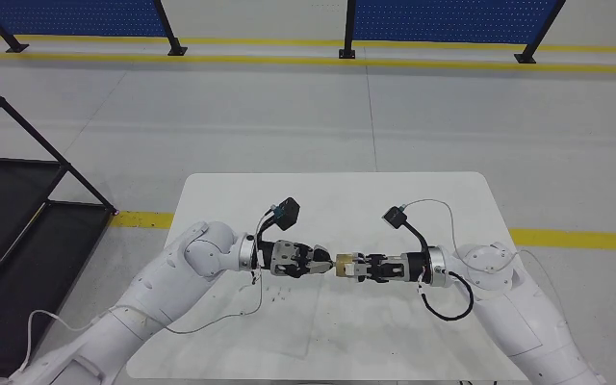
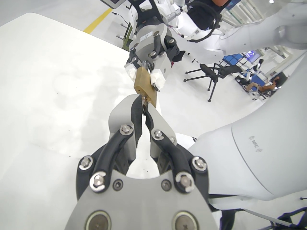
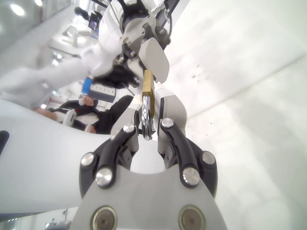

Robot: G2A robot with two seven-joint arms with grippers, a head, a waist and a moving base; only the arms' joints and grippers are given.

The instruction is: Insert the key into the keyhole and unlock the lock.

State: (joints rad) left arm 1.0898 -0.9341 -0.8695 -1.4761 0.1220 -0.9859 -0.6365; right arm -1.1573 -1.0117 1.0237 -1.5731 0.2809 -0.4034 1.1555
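A brass padlock [image 1: 344, 263] with a silver shackle [image 3: 146, 114] hangs in the air above the middle of the white table [image 1: 241, 202]. My right gripper [image 1: 354, 267] is shut on the lock [image 2: 145, 86], its white fingertips clamping the brass body [image 3: 147, 83]. My left gripper [image 2: 144, 105] faces it from the other side, shut on the key [image 2: 144, 101], whose tip sits at the bottom face of the lock. Most of the key is hidden between the black pads. The two grippers [image 1: 325, 261] meet nose to nose.
The table edge [image 1: 332, 175] runs behind both arms. A black frame cart [image 1: 38, 207] stands off the table's left side. Small dark specks [image 1: 274, 292] lie on the table under the left gripper.
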